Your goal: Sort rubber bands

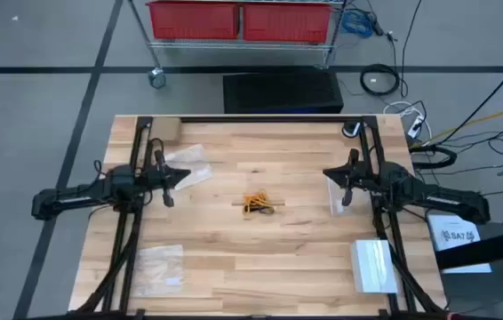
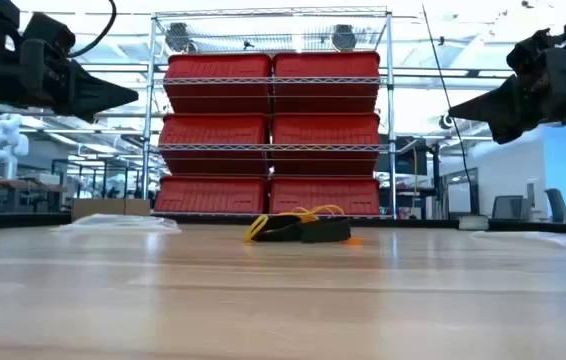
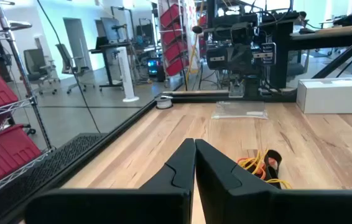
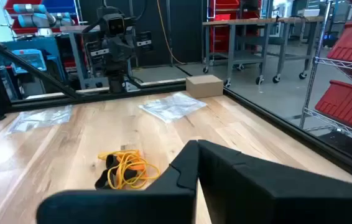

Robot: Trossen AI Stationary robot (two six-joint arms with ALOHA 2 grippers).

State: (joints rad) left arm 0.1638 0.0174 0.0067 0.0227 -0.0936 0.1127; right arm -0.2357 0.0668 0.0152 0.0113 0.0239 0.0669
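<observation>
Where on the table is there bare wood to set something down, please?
Bare table runs along the near edge between the clear bag and the white box, and along the far edge beyond the rubber bands. It is crowded at the centre pile and under the left pincer and right pincer.

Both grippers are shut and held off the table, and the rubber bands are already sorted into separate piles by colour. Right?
Not quite. The high view shows the rubber bands in one mixed heap mid-table, unsorted. The left gripper and right gripper are indeed shut and raised.
</observation>
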